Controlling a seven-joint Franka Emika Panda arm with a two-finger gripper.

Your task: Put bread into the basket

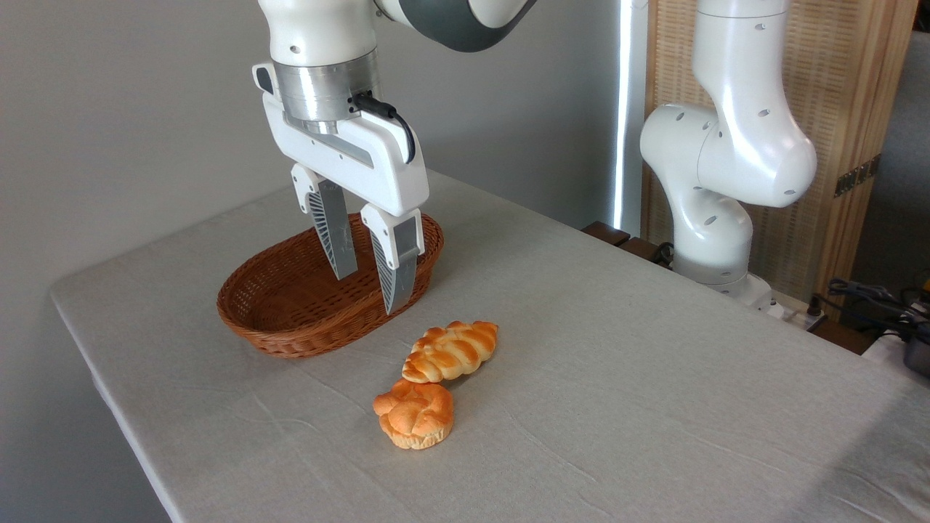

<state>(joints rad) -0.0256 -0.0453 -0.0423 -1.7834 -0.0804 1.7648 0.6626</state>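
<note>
The bread (451, 351), a braided golden-orange loaf with pale stripes, lies on the grey tablecloth just right of the basket's near end. The basket (290, 319) is an oval reddish-brown wicker one at the table's left middle, with nothing visible in it. My gripper (369, 293) hangs in front of the basket's right half, pointing down, its two ribbed fingers apart with nothing between them. Its tips are above and to the left of the bread, not touching it.
A round knotted orange bun (414, 414) rests right in front of the bread, touching or nearly touching its near end. The arm's white base (716, 240) stands beyond the table's far right edge. Cables and a dark box (890, 312) lie at the far right.
</note>
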